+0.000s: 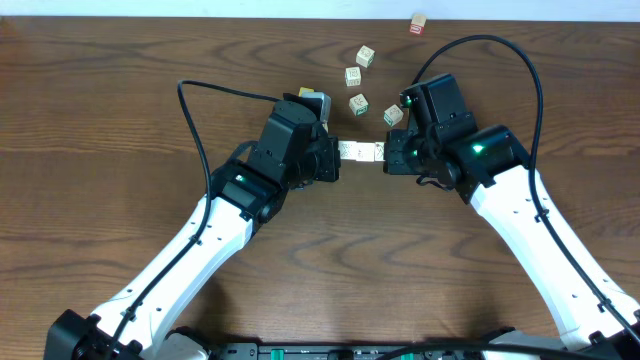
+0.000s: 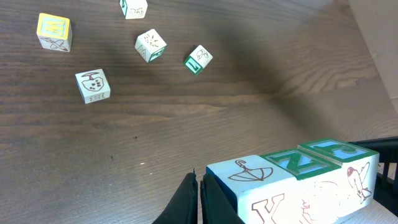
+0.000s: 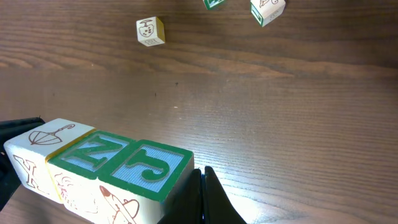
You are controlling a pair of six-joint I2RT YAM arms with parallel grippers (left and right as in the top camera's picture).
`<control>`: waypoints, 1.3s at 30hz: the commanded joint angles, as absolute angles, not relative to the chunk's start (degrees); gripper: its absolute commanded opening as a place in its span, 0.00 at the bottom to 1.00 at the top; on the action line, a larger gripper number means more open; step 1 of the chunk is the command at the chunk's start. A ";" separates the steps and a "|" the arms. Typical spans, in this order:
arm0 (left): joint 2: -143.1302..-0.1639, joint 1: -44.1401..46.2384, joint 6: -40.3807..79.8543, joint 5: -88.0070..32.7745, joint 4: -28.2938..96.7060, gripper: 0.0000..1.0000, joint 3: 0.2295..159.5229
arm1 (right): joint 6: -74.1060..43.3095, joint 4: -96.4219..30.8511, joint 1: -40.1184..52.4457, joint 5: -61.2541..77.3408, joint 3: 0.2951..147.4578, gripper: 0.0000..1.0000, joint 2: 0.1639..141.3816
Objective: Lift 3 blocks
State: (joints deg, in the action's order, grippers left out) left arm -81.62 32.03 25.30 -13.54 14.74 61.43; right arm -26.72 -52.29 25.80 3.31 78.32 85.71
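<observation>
The left gripper (image 2: 199, 190) has its two black fingers closed tight together with nothing between them. Its closed tip bears against the end face of a white wooden cube with a brown umbrella drawing (image 2: 245, 177). The right gripper (image 3: 202, 183) is closed the same way, also with nothing between its fingers. Its tip bears against the end face of a wooden cube with a green-framed letter J (image 3: 149, 167).

Between these two sits a wooden cube with a green-framed letter on top (image 3: 93, 154), touching both. The three form a straight row of cubes (image 1: 361, 152), clamped end to end between the two gripper tips near the middle of the dark brown wooden table (image 1: 120, 60). The row is clear of the table surface.

Just beyond the row lie two loose white picture cubes (image 1: 358, 104) (image 1: 393, 116), set apart from each other. A yellow-topped cube (image 1: 312, 100) rests beside the left arm's wrist. Farther back are two more pale cubes (image 1: 353, 76) (image 1: 365, 56). A small red-marked cube (image 1: 418, 24) lies at the far edge.
</observation>
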 commanded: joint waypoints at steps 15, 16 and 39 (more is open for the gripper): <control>-80.66 36.10 25.58 -26.37 12.78 0.07 63.79 | -26.13 -50.15 30.85 18.85 80.90 0.01 85.08; -80.66 36.10 25.58 -26.37 12.78 0.07 63.79 | -26.11 -50.15 30.85 18.83 80.88 0.01 85.08; -79.90 36.10 25.61 -26.37 12.99 0.07 63.88 | -26.13 -50.17 30.85 17.87 80.88 0.01 85.08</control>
